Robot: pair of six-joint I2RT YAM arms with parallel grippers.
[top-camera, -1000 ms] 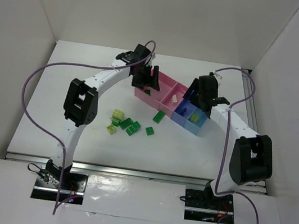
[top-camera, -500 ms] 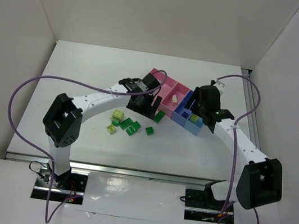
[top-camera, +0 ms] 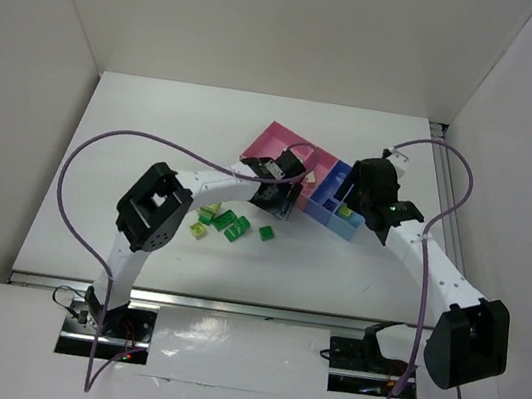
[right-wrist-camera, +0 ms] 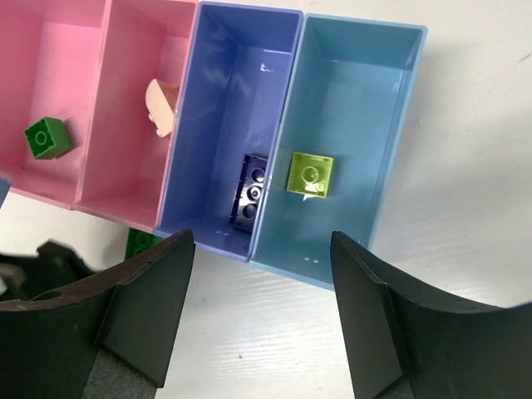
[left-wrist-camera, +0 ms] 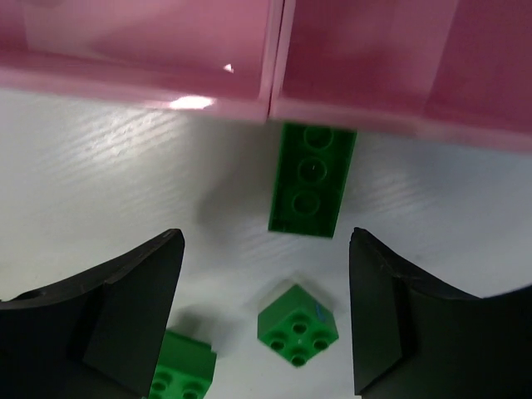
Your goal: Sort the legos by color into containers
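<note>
Left wrist: left gripper (left-wrist-camera: 266,249) is spread empty near a dark green brick (left-wrist-camera: 312,179) laid against the pink bins (left-wrist-camera: 366,75); right gripper (right-wrist-camera: 259,245) is spread empty too.

Left hand (left-wrist-camera: 264,245) isn't over the wide pink bin (top-camera: 273,145) anymore. It has swung toward the near side and dropped low over the worktop (top-camera: 154,141), just in front of the pink bins, with the long dark green brick (left-wrist-camera: 312,179) right ahead of it. Its elbow (top-camera: 153,207) has shifted too, and the purple cable (top-camera: 102,148) loops differently now. Right hand (right-wrist-camera: 263,245) has shifted a little, still above the blue bin (right-wrist-camera: 241,125) and light blue bin (right-wrist-camera: 357,108), and that arm's elbow (top-camera: 467,338) has swung out toward the near right.
</note>
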